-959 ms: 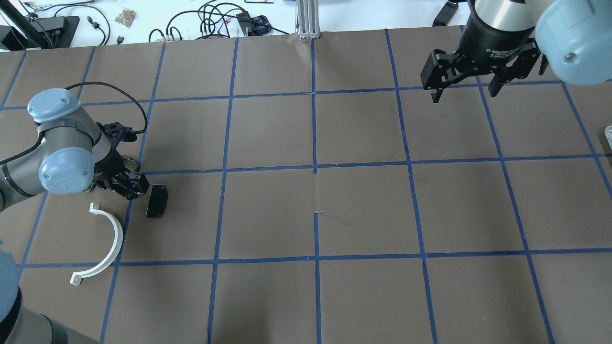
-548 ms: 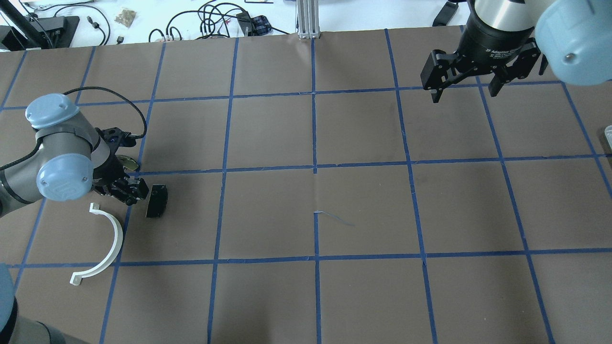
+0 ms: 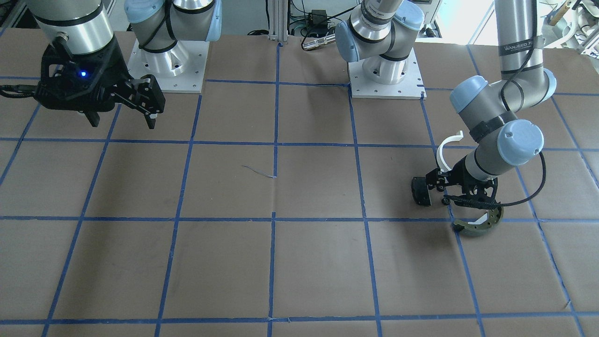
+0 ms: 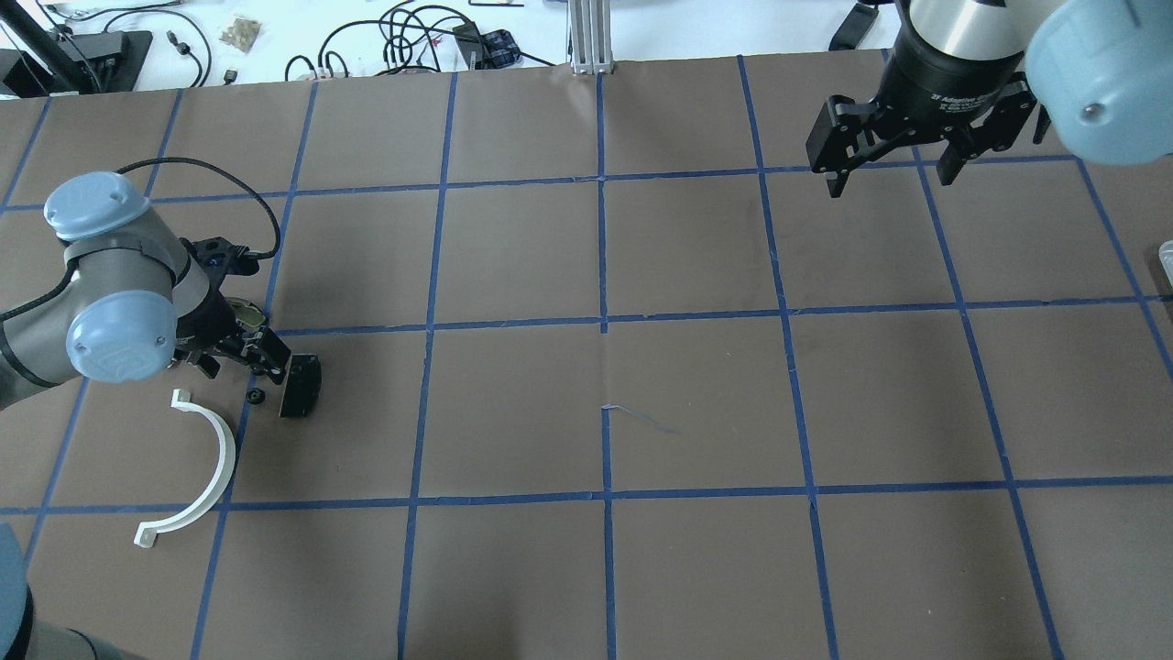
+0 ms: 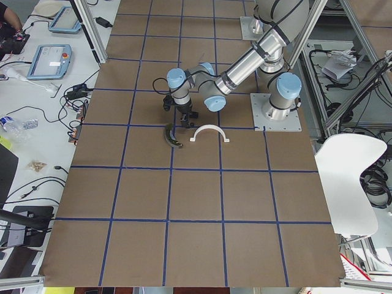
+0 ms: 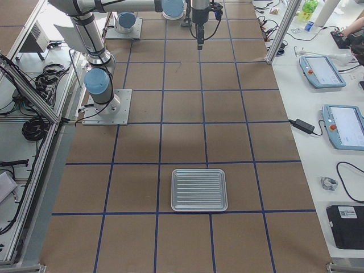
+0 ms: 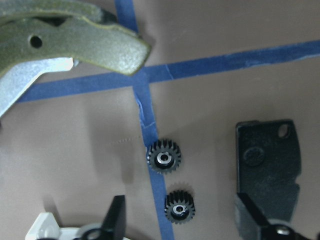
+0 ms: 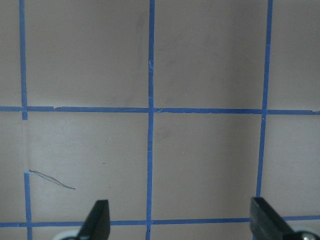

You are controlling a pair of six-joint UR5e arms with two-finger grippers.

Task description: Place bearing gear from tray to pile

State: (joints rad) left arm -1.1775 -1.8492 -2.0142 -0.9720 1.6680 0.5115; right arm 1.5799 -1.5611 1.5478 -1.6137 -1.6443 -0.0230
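In the left wrist view, two small black bearing gears [image 7: 164, 159] [image 7: 179, 207] lie on the blue tape. They sit among the pile: the olive-green brake shoe [image 7: 75, 45], the black pad [image 7: 270, 165] and the white half-ring [image 7: 45, 222]. My left gripper [image 7: 182, 215] is open and empty just above the gears. From overhead, one gear [image 4: 256, 396] shows between the half-ring [image 4: 206, 467] and the pad [image 4: 301, 385], below the left gripper [image 4: 243, 356]. My right gripper [image 4: 893, 170] is open and empty, high at the far right. The tray [image 6: 199, 189] shows nothing on it.
Brown paper with a blue tape grid covers the table [image 4: 605, 403]. The front-facing view shows the brake shoe [image 3: 482, 223] just in front of the left gripper [image 3: 463, 196]. Cables and tools lie beyond the far edge [image 4: 412, 37].
My left gripper was shut over the spot beside the black pad. It has opened, and a gear now lies on the table there. The right arm has not moved.
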